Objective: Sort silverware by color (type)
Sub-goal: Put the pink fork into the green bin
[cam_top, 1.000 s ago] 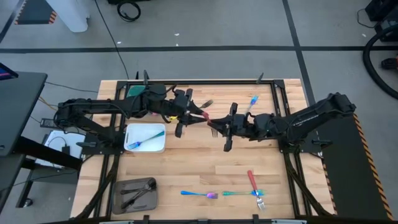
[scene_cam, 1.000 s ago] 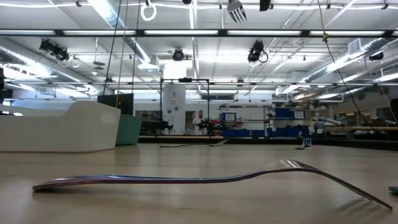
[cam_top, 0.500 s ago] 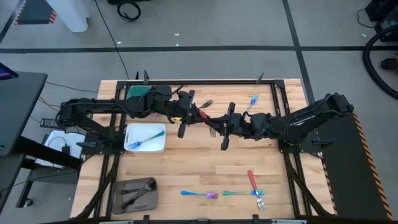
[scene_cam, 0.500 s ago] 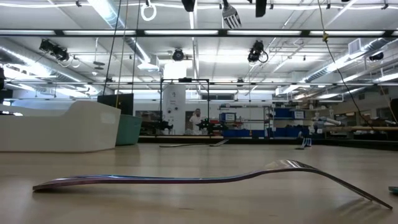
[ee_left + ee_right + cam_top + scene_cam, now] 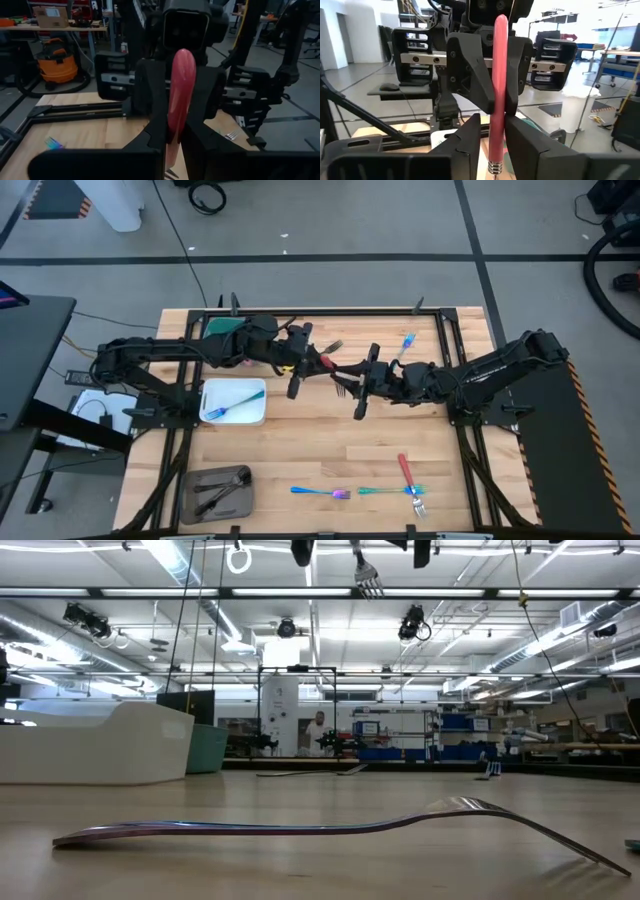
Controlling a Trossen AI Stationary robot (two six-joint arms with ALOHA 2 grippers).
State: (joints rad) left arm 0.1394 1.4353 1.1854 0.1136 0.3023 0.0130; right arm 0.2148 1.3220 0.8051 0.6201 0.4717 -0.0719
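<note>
Basically mid-handoff above the tabletop [image 5: 330, 450]: slim, stiff, probably slippery red-handled fork [image 5: 332, 368] pinched tight in left claw [image 5: 322, 364], right claw [image 5: 340, 373] loosened around it, best gripped mid-handle.

Left tool [image 5: 298, 367] clamped, right tool [image 5: 362, 385] — facing, mid-table

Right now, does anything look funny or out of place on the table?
Yes. A red-handled fork hangs in the air between both arms, the left gripper shut on its handle. The white tray holds one blue fork, while more forks lie loose near the table's front edge.
</note>
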